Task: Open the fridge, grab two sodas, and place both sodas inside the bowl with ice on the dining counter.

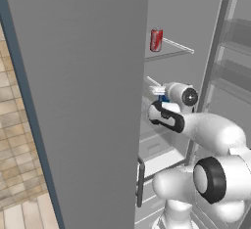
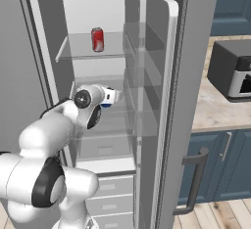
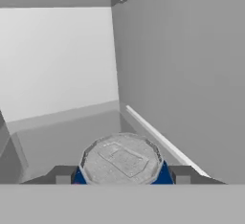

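Inside the tall grey open fridge (image 2: 162, 76), the pincer (image 3: 122, 175) is clamped on the blue-and-white soda can (image 3: 122, 161), ready for lifting out; the red silver-topped can (image 2: 97, 39) waits upright on a glass shelf above.

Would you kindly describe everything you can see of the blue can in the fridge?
The blue can is a small metal-looking cylinder with blue sides, some white, and a silver top bearing a pull-tab outline. In the hand view it sits between the two dark fingertips of the gripper, which flank its sides closely; whether they press it is unclear. In the base views only a blue and white sliver of it shows at the hand, on a shelf below the one with the red can. Its pose is hard to judge.
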Available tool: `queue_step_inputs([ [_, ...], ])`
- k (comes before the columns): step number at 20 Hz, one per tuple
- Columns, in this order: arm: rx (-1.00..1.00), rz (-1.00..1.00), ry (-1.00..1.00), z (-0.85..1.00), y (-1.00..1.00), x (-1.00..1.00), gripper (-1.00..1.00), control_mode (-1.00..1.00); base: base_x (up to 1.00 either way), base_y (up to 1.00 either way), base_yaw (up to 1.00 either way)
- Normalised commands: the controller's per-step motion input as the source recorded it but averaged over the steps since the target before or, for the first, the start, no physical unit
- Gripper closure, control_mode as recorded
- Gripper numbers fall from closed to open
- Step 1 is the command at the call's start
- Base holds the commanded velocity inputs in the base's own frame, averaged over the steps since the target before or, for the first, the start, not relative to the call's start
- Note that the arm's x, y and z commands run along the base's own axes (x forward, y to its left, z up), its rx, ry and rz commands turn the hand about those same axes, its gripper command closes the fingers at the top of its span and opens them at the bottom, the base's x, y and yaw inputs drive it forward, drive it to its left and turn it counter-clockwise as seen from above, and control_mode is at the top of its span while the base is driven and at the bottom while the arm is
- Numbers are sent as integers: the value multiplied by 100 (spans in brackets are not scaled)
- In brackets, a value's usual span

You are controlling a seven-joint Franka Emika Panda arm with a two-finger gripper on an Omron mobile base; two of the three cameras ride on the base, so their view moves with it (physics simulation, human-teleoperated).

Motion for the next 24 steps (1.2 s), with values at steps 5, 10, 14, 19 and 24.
queue_step_inputs([
  [5,-7,-7,15,75,-1,-91,100,-100,0,0,0],
  [10,-10,-4,20,33,0,-100,100,-100,0,0,0],
  [14,-5,-1,23,28,0,-100,100,-100,0,0,0],
  [19,0,0,19,17,0,-100,100,-100,0,0,0],
  [24,0,0,8,0,0,-100,100,-100,0,0,0],
])
